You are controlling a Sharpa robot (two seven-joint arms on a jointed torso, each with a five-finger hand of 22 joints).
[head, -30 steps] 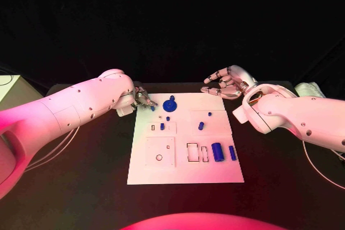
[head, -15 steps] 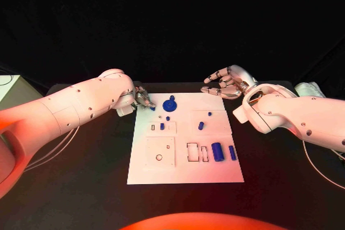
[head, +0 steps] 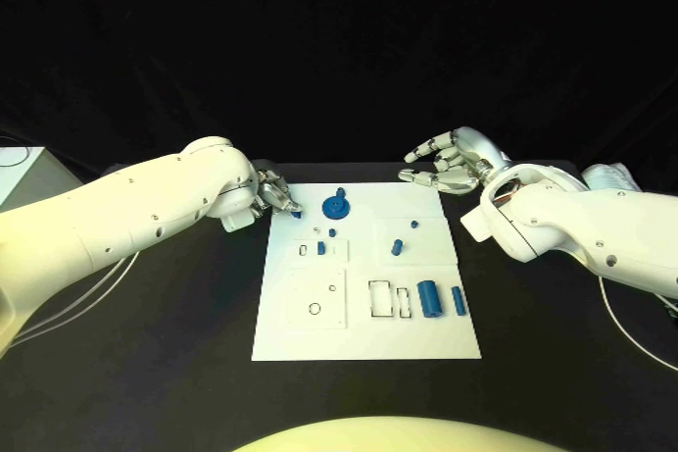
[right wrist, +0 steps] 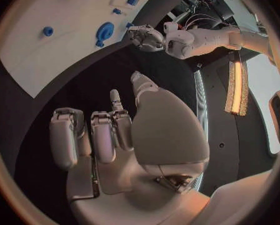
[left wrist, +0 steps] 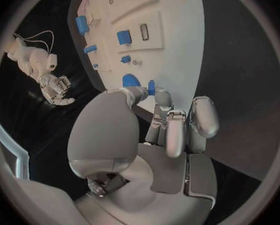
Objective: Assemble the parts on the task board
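While the white task board lies mid-frame on the black desk, the left hand at its upper left corner pinches a small blue part between fingertips. Beyond the board's upper right, the right hand hovers loosely curled, holding nothing.

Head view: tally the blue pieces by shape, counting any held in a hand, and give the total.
Blue disc: 1
Blue cylinders: 2
Small blue pieces: 5, one pinched by the left hand
Total: 8
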